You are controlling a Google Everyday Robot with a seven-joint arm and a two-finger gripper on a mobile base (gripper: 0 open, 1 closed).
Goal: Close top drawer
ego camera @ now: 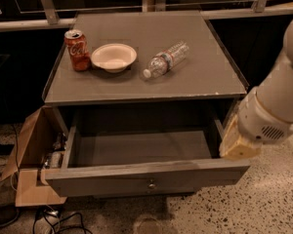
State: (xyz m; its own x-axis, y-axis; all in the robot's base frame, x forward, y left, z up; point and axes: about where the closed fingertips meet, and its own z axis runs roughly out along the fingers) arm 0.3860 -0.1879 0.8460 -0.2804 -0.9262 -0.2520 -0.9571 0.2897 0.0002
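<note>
The top drawer [112,178] is standing pulled well out from under the tabletop [200,77]. Its inside is showing bare, and its plain front panel is carrying a small round knob [150,184] at centre. The gripper [239,144] is hanging at the drawer's right side, below the tabletop's front right corner and just above the right end of the front panel. It is sitting close against the drawer's right wall, though whether it is touching cannot be told. How wide the gripper is standing cannot be told either. The pale arm [278,101] is reaching in from the right.

On the tabletop, a red soda can [77,49] is standing near the left edge, with a white bowl [114,57] just beside it. A clear plastic bottle [165,59] is lying on its side near the middle, its cap pointing toward the front edge. A cardboard box [31,145] is sitting on the floor left of the drawer.
</note>
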